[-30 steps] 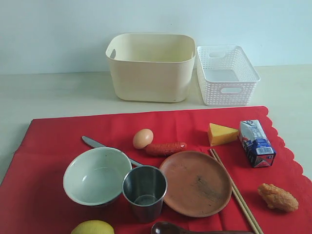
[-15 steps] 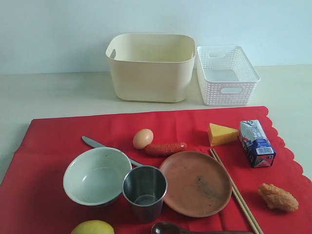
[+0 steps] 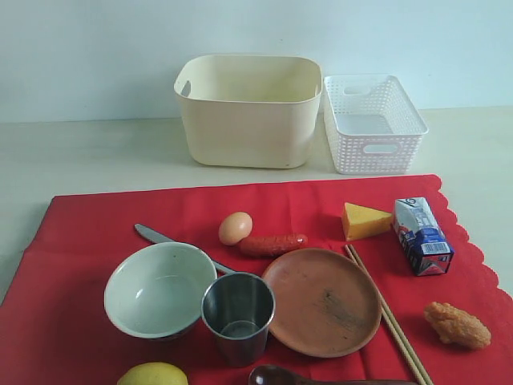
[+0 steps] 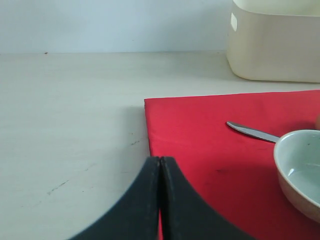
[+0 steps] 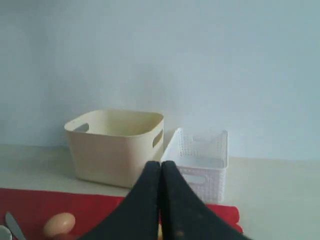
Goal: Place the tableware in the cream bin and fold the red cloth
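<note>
The red cloth [image 3: 96,233] lies flat on the table. On it stand a pale green-white bowl [image 3: 159,289], a steel cup [image 3: 237,314] and a round brown plate [image 3: 322,301]. Wooden chopsticks [image 3: 389,317] lie to the right of the plate, a metal knife [image 3: 156,236] behind the bowl, a dark brown spoon [image 3: 276,375] at the front edge. The cream bin [image 3: 248,110] stands empty at the back. Neither arm shows in the exterior view. My left gripper [image 4: 160,160] is shut and empty over the cloth's edge [image 4: 200,130], near the bowl [image 4: 300,167] and knife [image 4: 252,132]. My right gripper [image 5: 160,163] is shut and empty, facing the bin [image 5: 116,145].
A white lattice basket [image 3: 371,122] stands right of the bin. On the cloth lie an egg [image 3: 235,228], a sausage [image 3: 272,244], a cheese wedge [image 3: 365,220], a milk carton [image 3: 422,235], a fried piece [image 3: 456,324] and a lemon [image 3: 152,374].
</note>
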You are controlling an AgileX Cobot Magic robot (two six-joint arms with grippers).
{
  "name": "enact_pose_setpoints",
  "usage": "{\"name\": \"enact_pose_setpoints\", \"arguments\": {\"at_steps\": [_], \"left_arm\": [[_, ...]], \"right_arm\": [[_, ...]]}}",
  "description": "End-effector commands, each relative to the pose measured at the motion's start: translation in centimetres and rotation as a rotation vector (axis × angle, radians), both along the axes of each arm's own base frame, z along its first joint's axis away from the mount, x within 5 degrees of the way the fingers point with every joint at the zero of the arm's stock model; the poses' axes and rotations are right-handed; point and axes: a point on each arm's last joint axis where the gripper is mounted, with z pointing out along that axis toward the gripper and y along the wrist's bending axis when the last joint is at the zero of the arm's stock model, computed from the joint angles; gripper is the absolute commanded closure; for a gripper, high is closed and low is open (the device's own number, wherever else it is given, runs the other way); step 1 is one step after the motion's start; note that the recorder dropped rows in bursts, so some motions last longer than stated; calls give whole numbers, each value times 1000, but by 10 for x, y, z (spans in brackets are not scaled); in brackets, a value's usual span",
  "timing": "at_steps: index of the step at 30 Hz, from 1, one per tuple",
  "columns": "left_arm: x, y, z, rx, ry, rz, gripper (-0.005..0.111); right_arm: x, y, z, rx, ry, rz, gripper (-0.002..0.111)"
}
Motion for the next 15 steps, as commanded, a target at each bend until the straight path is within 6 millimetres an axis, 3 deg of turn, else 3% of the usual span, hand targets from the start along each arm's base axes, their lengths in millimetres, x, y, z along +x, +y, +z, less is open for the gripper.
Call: {"name": "enact_pose_setpoints", "arguments": {"at_steps": [1,15], "left_arm": [[0,0,0,-7,-13,4,107],[0,0,0,-7,-13,4,107]], "right_arm": [[-6,-1,24,23,-76,-10,108],[-7,-2,28,14,-96,-15,108]]}}
